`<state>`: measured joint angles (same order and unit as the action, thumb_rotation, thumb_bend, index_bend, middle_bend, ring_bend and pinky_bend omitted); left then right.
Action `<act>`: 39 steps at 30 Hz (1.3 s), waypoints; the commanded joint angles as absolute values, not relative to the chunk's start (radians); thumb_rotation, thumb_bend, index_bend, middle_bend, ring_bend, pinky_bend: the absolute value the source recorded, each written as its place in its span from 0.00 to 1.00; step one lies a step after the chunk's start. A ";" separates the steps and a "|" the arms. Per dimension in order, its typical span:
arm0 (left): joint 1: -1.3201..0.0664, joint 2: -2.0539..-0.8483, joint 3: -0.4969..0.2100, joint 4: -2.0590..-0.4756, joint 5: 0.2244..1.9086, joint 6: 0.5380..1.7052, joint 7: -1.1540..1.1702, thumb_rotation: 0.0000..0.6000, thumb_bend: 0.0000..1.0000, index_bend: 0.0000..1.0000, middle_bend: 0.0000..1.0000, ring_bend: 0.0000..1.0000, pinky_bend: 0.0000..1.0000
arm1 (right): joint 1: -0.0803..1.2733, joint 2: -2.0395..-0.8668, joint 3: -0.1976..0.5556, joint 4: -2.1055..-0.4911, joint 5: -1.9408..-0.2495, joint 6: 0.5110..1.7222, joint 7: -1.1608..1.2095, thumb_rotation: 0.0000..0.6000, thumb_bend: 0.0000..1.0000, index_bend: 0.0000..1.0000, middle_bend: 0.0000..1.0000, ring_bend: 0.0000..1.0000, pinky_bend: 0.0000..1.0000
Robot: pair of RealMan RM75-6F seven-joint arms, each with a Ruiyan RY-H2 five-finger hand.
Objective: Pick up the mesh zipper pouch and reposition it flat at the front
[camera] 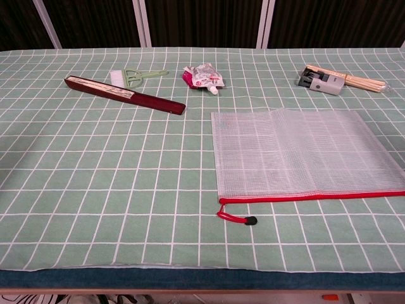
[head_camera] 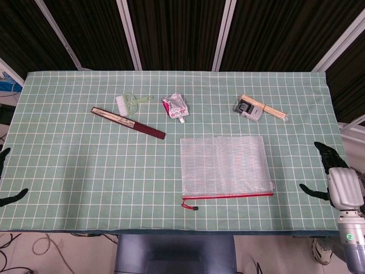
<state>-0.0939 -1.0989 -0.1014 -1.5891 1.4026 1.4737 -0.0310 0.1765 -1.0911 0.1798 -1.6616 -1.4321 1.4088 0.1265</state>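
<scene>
The mesh zipper pouch (head_camera: 224,166) (camera: 304,155) lies flat on the green checked tablecloth, right of centre near the front edge. Its red zipper runs along the near side, with a red pull cord (camera: 235,218) trailing off the left corner. My right hand (head_camera: 332,176) hovers at the table's right edge, to the right of the pouch, fingers spread and holding nothing. My left hand (head_camera: 7,181) shows only as dark fingertips at the far left edge, apart and empty. Neither hand appears in the chest view.
A dark red closed fan (head_camera: 128,122) lies at back left, with a small green brush (head_camera: 130,103) behind it. A crumpled red and white sachet (head_camera: 175,107) sits at back centre. A grey stamp with wooden sticks (head_camera: 258,109) lies at back right.
</scene>
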 commanded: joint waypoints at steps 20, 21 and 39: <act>-0.099 -1.092 -0.102 -1.595 1.390 1.456 -0.036 1.00 0.07 0.00 0.00 0.00 0.00 | 0.491 -1.301 0.185 -1.903 -1.360 1.054 -0.223 1.00 0.28 0.48 1.00 1.00 0.96; -0.099 -1.092 -0.101 -1.595 1.390 1.456 -0.037 1.00 0.07 0.00 0.00 0.00 0.00 | 0.497 -1.317 0.183 -1.900 -1.349 1.051 -0.239 1.00 0.29 0.49 1.00 1.00 0.96; -0.104 -1.085 -0.099 -1.593 1.388 1.437 -0.068 1.00 0.07 0.00 0.00 0.00 0.00 | 0.546 -1.601 0.119 -1.793 -1.160 1.060 -0.432 1.00 0.36 0.54 1.00 1.00 0.96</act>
<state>-0.1042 -1.0850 -0.0994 -1.5925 1.3881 1.4373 -0.0672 0.5443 -1.5902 0.1253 -1.8039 -1.1685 1.0552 -0.4249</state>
